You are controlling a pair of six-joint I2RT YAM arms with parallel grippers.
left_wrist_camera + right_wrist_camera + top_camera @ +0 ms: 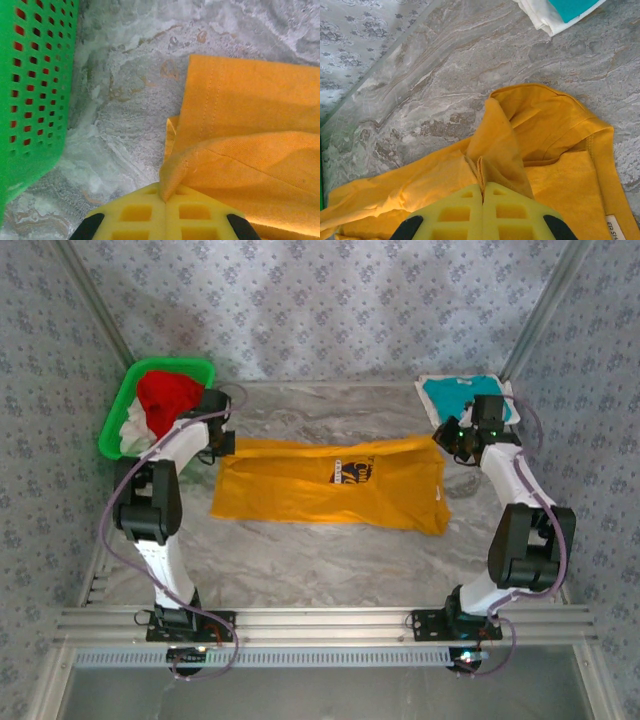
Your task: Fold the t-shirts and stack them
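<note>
The left end effector (164, 199) pinches one end of the yellow-orange cloth t-shirt (300, 490) beside the green plastic basket (30, 100); the right end effector (482, 189) pinches the other. The shirt lies across the grey marbled counter (300, 560), near a folded teal t-shirt (460, 395).

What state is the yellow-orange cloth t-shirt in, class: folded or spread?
Spread: the yellow-orange cloth t-shirt lies wide, left gripper and right gripper pinching its far edge.
</note>
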